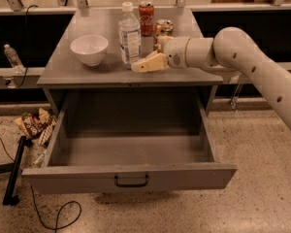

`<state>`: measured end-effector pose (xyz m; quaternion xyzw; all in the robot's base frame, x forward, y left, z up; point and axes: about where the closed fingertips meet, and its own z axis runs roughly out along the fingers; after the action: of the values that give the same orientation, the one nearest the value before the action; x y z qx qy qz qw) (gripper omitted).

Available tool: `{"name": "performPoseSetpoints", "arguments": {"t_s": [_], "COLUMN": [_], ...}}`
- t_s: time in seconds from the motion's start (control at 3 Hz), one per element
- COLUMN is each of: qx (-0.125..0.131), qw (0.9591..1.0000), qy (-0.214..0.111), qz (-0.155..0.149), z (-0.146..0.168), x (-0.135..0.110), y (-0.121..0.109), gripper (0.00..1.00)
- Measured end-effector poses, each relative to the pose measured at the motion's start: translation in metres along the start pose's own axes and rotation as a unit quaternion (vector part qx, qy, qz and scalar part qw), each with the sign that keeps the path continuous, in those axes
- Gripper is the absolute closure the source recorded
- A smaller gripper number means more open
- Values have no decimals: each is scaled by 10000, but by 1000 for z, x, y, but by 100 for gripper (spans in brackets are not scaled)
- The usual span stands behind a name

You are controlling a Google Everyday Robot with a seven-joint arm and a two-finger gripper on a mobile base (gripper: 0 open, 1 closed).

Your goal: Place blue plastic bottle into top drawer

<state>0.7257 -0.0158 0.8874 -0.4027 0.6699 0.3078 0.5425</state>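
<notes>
Grey metal top drawer (184, 174) is pulled wide open with nothing in it, so that bit looks sorted. The blue plastic bottle (129, 35) stands upright on the cabinet top (63, 71), between the white bowl (89, 48) and the soda cans (146, 17), and hasn't been picked up. The gripper (136, 68) sits low over the top, its tip just beside the bottle's base on the can side. It's spread open, but can't tell whether it's touching the bottle. Grab, lift and drop-in all look left to do.
</notes>
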Motion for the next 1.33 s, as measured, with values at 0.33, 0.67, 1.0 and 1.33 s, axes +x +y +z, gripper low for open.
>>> {"name": "performPoseSetpoints", "arguments": {"t_s": [0.33, 0.67, 1.0, 1.33], "qx": [-127, -197, -259, -272], "qw": [9996, 9990, 9982, 9982], "qy": [-172, -323, -447, -455], "qz": [-156, -249, -307, -284], "z": [45, 75, 105, 118], "x": [-7, -14, -19, -18], "y": [-27, -45, -57, -69], "gripper": [0, 0, 18, 47]}}
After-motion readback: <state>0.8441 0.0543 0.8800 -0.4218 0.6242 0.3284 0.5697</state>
